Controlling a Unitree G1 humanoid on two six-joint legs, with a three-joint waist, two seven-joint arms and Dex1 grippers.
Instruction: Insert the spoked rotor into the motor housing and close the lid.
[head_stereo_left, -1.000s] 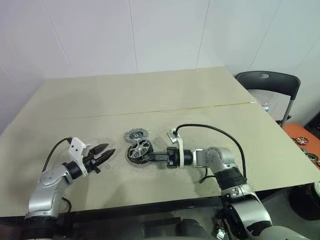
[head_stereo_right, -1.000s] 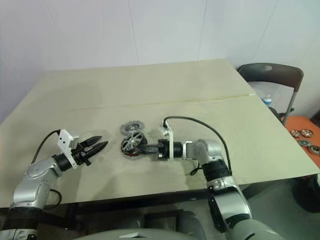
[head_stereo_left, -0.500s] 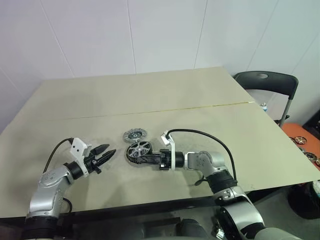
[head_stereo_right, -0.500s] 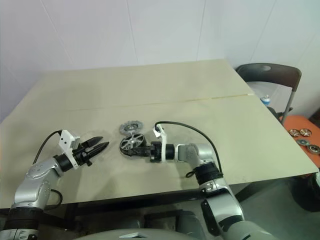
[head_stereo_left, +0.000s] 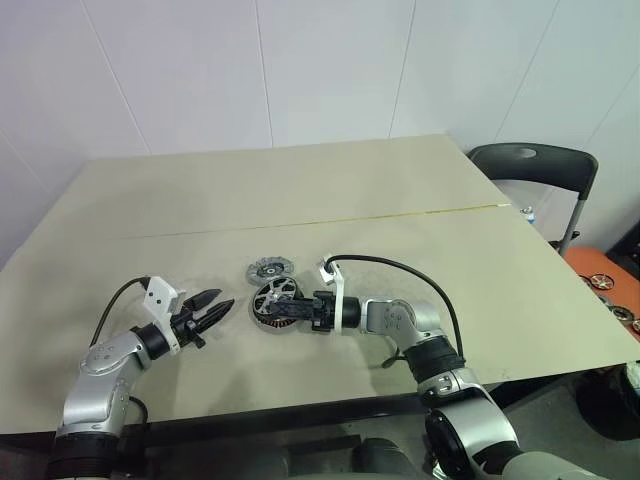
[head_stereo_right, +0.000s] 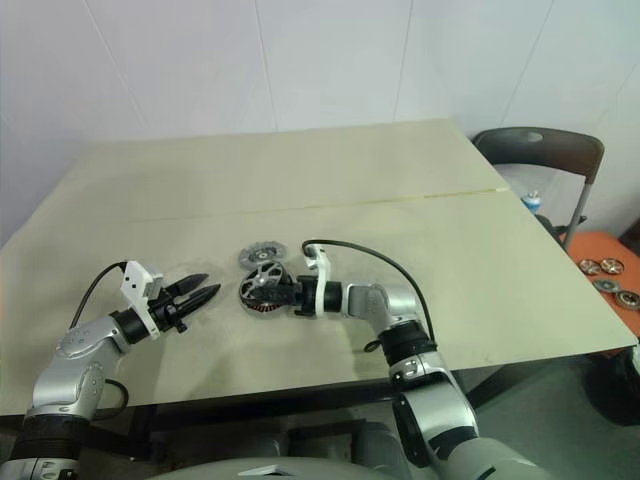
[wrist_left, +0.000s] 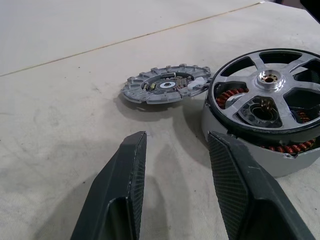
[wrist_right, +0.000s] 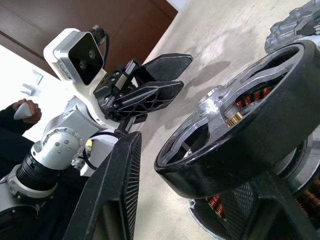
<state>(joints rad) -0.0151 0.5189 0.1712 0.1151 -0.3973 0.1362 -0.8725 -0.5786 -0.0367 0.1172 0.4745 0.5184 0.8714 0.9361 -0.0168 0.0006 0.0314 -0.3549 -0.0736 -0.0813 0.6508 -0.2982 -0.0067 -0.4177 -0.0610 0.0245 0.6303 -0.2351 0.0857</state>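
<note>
The spoked rotor (wrist_left: 265, 85), a black ring with silver spokes, sits tilted on the motor housing (wrist_left: 250, 161), whose copper windings show beneath it. My right gripper (head_stereo_left: 293, 312) reaches in level from the right. It is part open at the spoked rotor (wrist_right: 240, 140), whose rim lies between the fingers (wrist_right: 117, 190). The lid (head_stereo_left: 268, 268), a grey notched disc, lies flat on the table just behind the housing. My left gripper (wrist_left: 177, 140) hovers open to the left of the housing, a short gap away, nothing between its fingers.
The beige table (head_stereo_left: 300, 190) has a thin seam across its middle, and its front edge is close below both arms. A dark chair (head_stereo_left: 530, 162) stands at the back right. More motor parts lie on an orange surface at the right. A person's hand (wrist_right: 22, 110) shows beyond my left arm.
My right gripper has pushed left with the rotor and rolled a little, laying the rotor from steeply tilted down onto the housing. The left arm has stayed still.
</note>
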